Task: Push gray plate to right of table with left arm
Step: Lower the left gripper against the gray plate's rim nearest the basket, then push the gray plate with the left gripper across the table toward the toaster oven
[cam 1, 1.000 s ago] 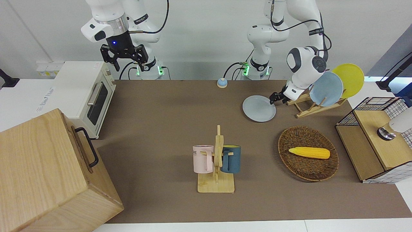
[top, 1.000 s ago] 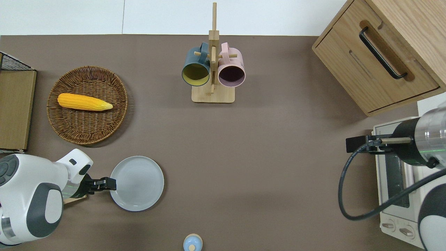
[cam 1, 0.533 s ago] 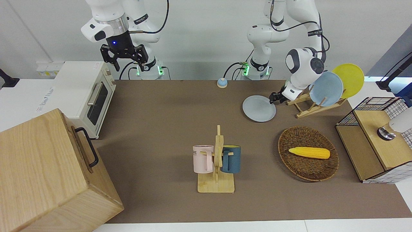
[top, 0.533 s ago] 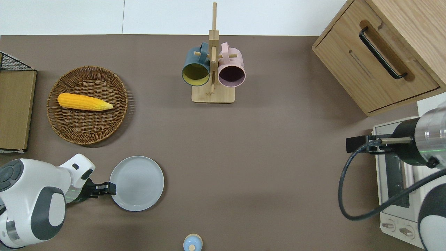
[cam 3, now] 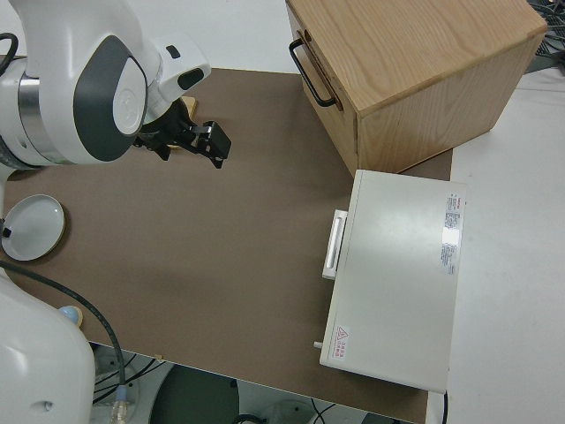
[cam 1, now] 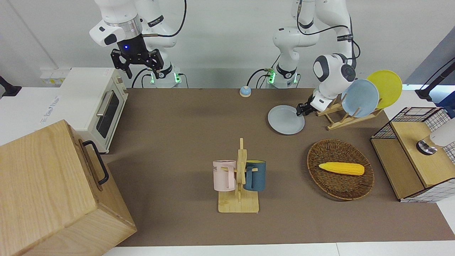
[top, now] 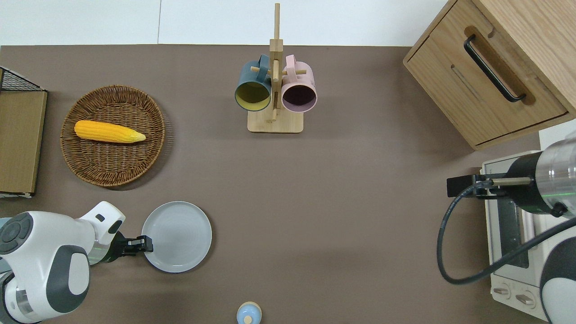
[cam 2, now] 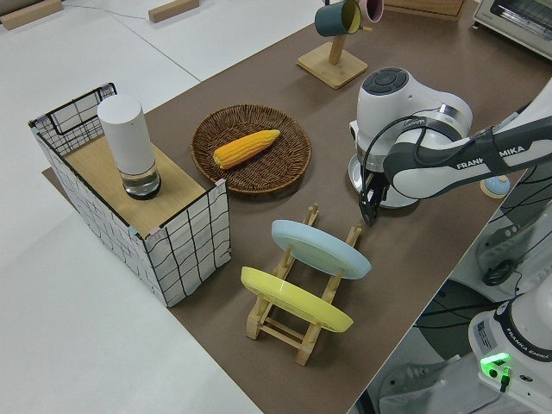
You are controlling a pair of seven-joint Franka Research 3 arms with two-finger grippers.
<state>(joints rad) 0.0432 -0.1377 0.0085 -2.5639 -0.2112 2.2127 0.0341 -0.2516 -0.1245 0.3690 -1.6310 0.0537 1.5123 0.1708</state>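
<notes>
The gray plate lies flat on the table, its rim touched by the left gripper, whose jaws are about half open and closing. A level, centred push toward the right arm's end is advised.

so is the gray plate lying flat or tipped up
Flat. The gray plate lies on the table, whole rim down, empty, with the left gripper at its edge.
</notes>
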